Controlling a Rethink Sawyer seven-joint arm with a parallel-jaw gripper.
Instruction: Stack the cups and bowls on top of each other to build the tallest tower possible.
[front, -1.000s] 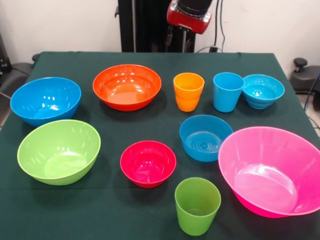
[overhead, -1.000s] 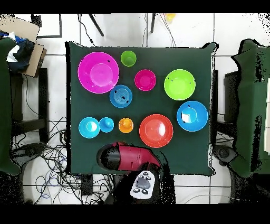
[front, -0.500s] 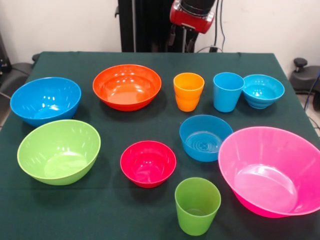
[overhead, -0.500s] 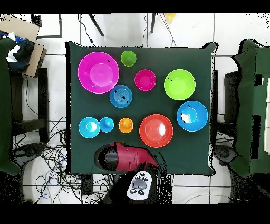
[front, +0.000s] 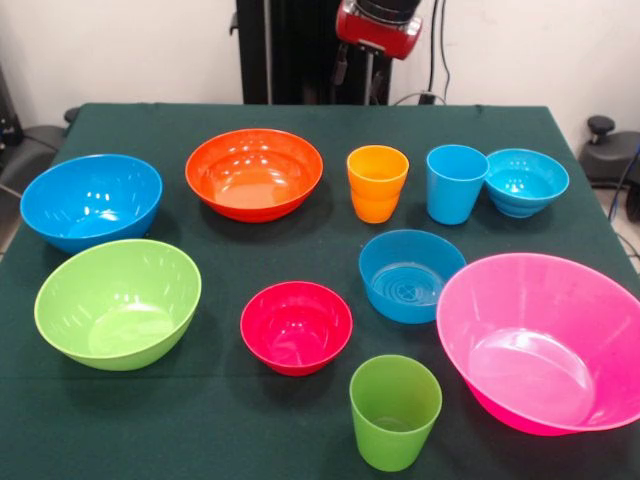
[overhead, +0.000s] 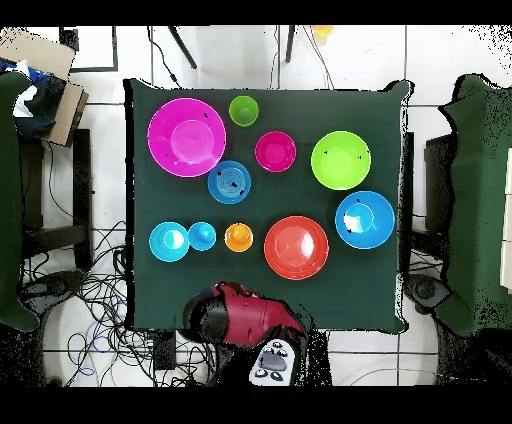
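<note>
A dark green cloth covers the table (front: 300, 120), with a pale wall and black column behind it. The red arm head (front: 378, 25) hangs over the table near its far edge, touching nothing; its gripper tips are not visible, so how far open it is cannot be told.

Nearest the arm head stand the orange cup (front: 377, 183) and wide orange bowl (front: 254, 173), then the light blue cup (front: 456, 184) touching, or just beside, the small turquoise bowl (front: 526, 181). Farther out sit the large blue bowl (front: 91, 201) and medium blue bowl (front: 410, 275). Farther still are the lime green bowl (front: 117, 303), small red bowl (front: 296, 327) and large pink bowl (front: 545, 340). The green cup (front: 394, 411) is farthest. Every vessel stands upright, separate and empty (nothing stacked).
</note>
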